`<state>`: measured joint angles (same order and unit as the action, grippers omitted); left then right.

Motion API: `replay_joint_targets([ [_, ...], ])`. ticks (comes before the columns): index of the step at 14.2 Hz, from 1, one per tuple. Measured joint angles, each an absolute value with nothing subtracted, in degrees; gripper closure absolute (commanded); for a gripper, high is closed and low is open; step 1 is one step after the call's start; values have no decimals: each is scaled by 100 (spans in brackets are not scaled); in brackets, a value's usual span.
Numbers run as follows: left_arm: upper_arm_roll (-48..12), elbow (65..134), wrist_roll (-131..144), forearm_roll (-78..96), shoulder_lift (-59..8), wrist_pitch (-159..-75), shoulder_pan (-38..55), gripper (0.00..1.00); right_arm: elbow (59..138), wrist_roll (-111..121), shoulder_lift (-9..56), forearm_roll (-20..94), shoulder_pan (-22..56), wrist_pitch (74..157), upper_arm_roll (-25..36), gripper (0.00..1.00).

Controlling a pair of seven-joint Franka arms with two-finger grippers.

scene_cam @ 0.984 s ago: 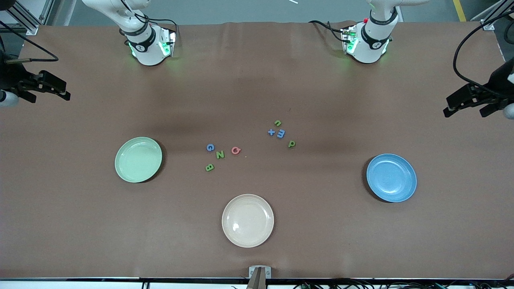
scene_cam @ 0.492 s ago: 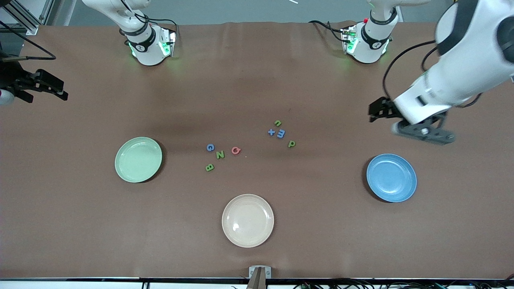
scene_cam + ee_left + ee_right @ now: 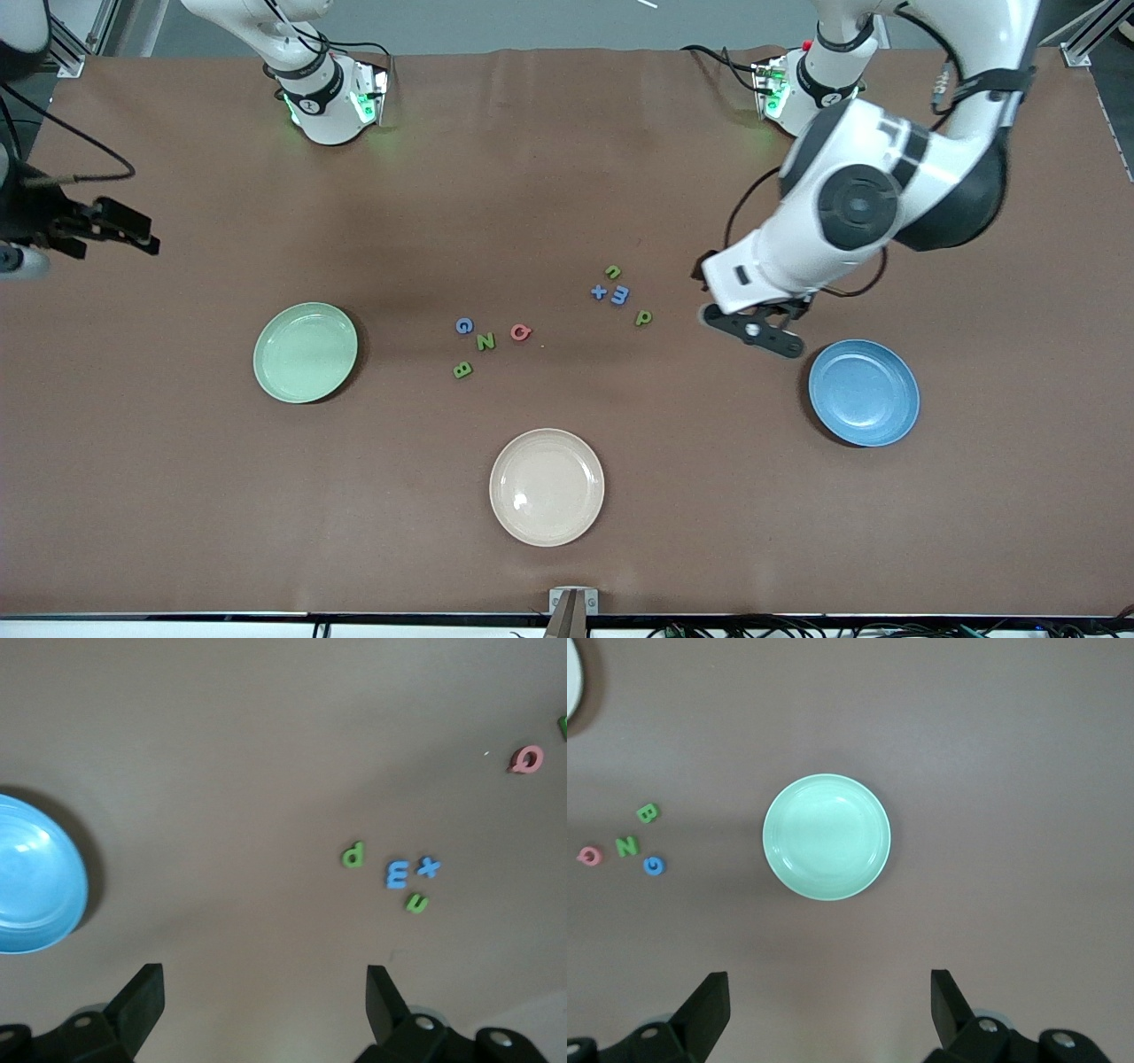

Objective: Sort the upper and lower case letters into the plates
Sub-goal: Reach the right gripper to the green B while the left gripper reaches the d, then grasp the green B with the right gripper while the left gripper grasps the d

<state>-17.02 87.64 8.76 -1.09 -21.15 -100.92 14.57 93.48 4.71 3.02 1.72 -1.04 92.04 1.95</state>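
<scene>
Your left tool [image 3: 752, 330] hangs over bare brown surface [image 3: 797, 532] between the green p [image 3: 643, 317] and the blue plate [image 3: 864, 392], fingers spread wide. Your right tool [image 3: 124, 232] moves, fingers apart, over its end of the surface. The chunky letters [image 3: 485, 341] lie mid-surface in two clusters. The mint plate [image 3: 306, 352], blue plate and cream plate [image 3: 547, 486] hold nothing.

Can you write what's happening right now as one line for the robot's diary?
left gripper: open, over table between p and blue plate | right gripper: open, moving at table edge | letters: all on table | green plate: empty
</scene>
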Motion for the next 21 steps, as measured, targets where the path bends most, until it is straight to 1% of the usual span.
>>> replay_joint_targets([
  [3, -1702, 8766, 1596, -147, -2374, -10349, 1825, 0, 9301, 471, 917, 189, -104, 9670, 196, 0],
  [6, -1669, 8744, 1633, -149, -2520, -10404, 1740, 0, 9212, 298, 1204, 549, -83, 9957, 183, 0],
  [9, -1640, 8708, 1348, -153, -2519, -10401, 1576, 1, 9215, -634, 1443, 711, 57, 10233, 153, 0],
  [12, -1641, 8758, 1012, -153, -2559, -10439, 1576, 8, 9223, -2309, 1920, 710, 518, 10651, 125, 0],
  [14, -1650, 8999, 1014, -153, -2614, -10712, 1720, 14, 9238, -3404, 2290, 707, 872, 11094, 116, 0],
  [16, -1665, 9458, 1028, -154, -2643, -11250, 1840, 20, 9269, -4235, 2640, 704, 1209, 11549, 114, 0],
  [18, -1688, 9907, 1028, -154, -2649, -11769, 1880, 21, 9290, -4742, 2961, 703, 1483, 11966, 116, 0],
  [19, -1692, 10070, 1027, -154, -2652, -11961, 1915, 22, 9297, -4891, 3069, 703, 1562, 12080, 116, 0],
  [21, -1693, 10368, 1038, -201, -2670, -12382, 2051, 27, 9308, -5179, 3199, 703, 1694, 12180, 117, 0],
])
